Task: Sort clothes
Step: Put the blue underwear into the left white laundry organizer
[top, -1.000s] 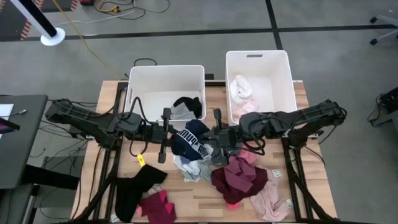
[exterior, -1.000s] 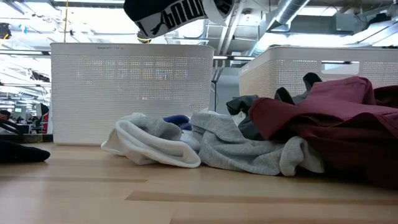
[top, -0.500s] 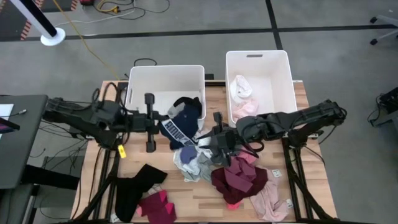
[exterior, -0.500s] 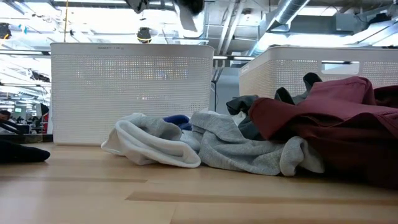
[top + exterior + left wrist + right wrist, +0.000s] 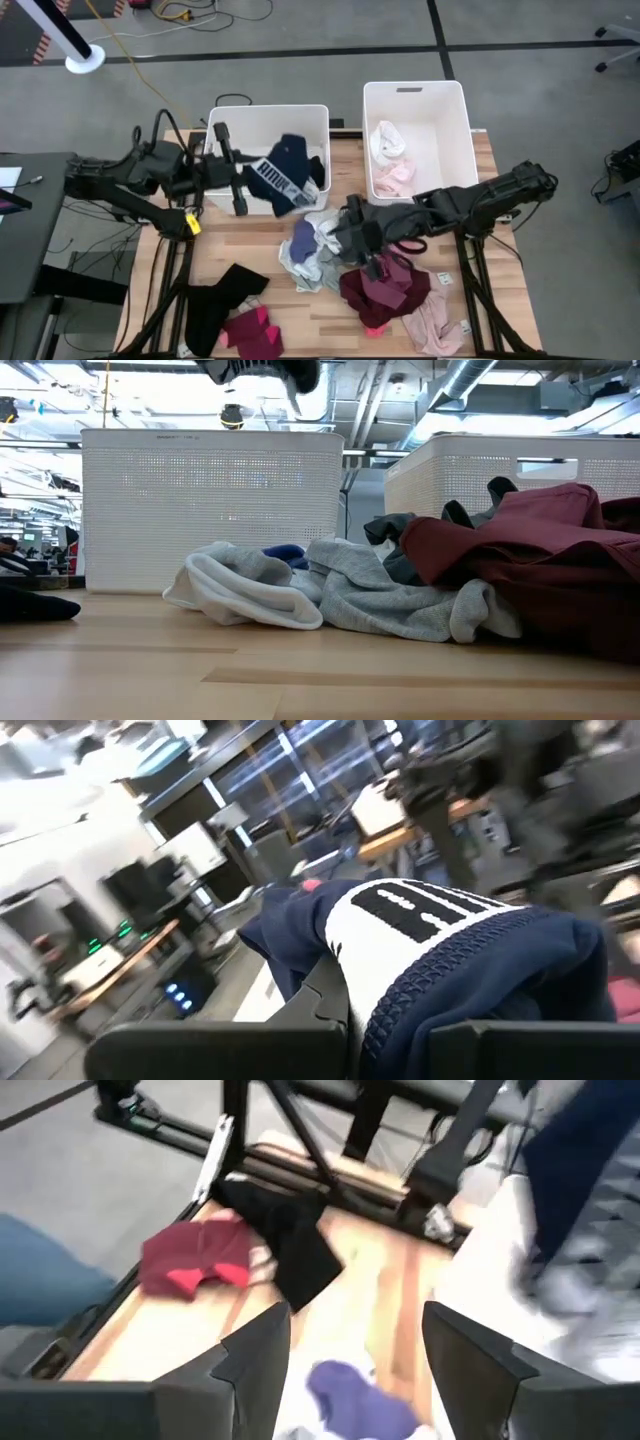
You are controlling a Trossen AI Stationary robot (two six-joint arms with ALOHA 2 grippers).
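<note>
navy garment (image 5: 283, 176) in left gripper (image 5: 243, 178) over left bin (image 5: 226, 122)

Left arm stretched out level, left gripper (image 5: 238, 180) raised high, fingers clamped tight. Right arm reaching inward, bent low, right gripper (image 5: 357, 237) spread wide, holding nothing.

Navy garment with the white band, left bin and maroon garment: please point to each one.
navy garment (image 5: 283, 172), high view, on its white lettered band.
left bin (image 5: 262, 111), high view, on its far rim.
maroon garment (image 5: 385, 290), high view, on its middle.
</note>
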